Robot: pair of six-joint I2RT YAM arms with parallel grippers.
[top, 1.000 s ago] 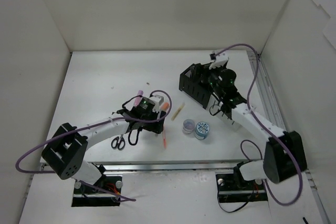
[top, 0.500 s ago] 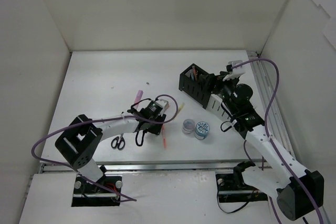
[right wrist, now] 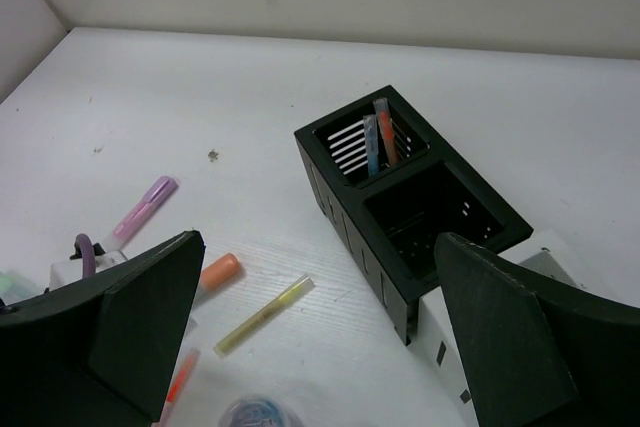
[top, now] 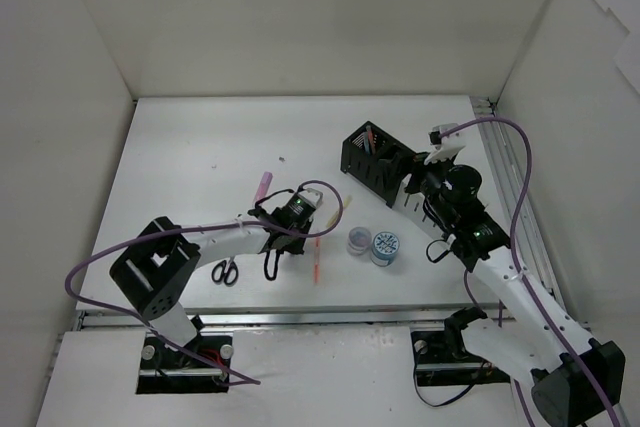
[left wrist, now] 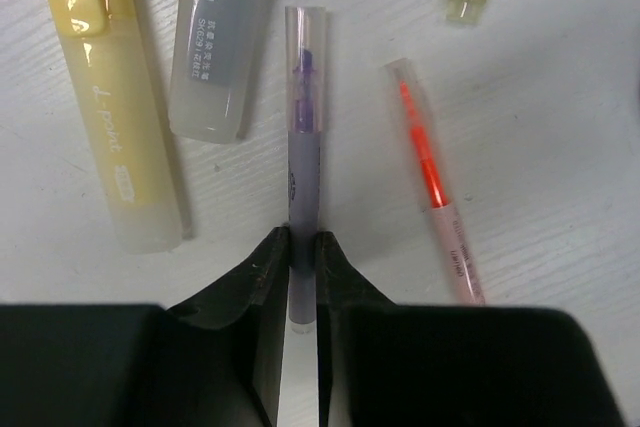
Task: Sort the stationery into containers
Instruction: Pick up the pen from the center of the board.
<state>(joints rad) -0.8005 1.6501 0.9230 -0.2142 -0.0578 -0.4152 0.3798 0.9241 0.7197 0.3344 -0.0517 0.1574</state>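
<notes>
Closing on the purple pen (left wrist: pixel 302 137) is what my left jaws have just done: a second ago they stood wide above the loose items, and now they pinch its barrel near the back end, almost shut, with the pen lying flat on the tabletop (left wrist: pixel 560 147), not yet lifted. It lies between a grey marker (left wrist: pixel 225 37) and a red pen (left wrist: pixel 432 177), near both but touching neither, with a yellow highlighter (left wrist: pixel 105 107) farther left. My right jaws have meanwhile drawn back from over the black organizer (right wrist: pixel 350 232); they hang fully wide and empty, looking down on it, its far compartment holding two pens (right wrist: pixel 378 142) and nothing visible in the near one. So I judge one more pen secured: next it needs a straight lift, so the neighbours are not dragged, then a carry right to the organizer. The scissors (top: pixel 225 271) and small jars (top: pixel 385 247) lie on the tabletop, unsorted.
</notes>
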